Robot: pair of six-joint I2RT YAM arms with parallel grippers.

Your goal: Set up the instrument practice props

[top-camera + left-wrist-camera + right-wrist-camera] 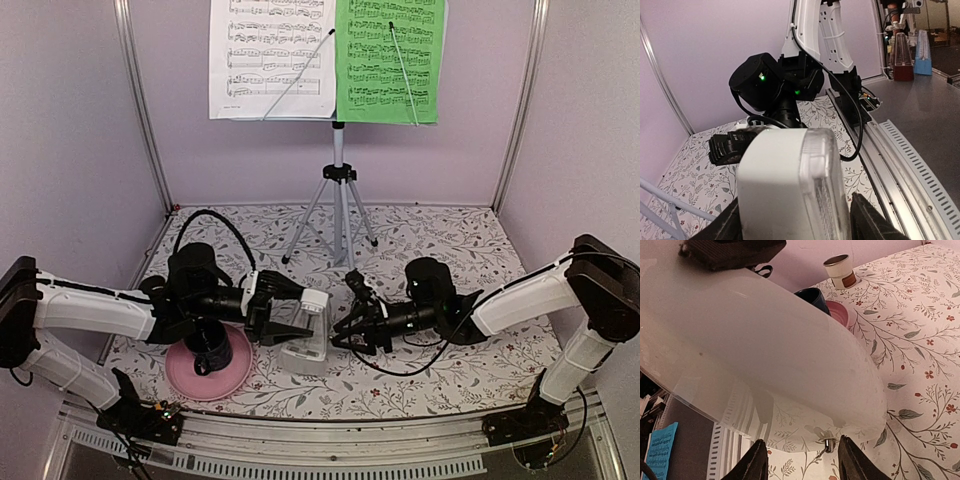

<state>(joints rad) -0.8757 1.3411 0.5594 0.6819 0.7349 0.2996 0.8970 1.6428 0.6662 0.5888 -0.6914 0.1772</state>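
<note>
The white pyramid metronome [310, 342] is at the table's middle front. My left gripper [298, 315] is shut on it from the left; in the left wrist view the metronome [780, 185] fills the gap between the fingers of that gripper [795, 226]. My right gripper [345, 312] is open just right of the metronome. In the right wrist view its fingers [802, 462] straddle a small metal knob [829, 444] under the metronome body [765, 340]. The music stand's silver tripod [338, 200] stands at the back, carrying the white sheet [270, 55] and the green sheet [390, 55].
A dark mug on a pink plate [235, 375] sits front left under my left arm; the mug also shows in the right wrist view [815, 297]. A small beige cup [840, 271] stands beyond it. Walls enclose the table, and a metal rail [330, 440] runs along the front.
</note>
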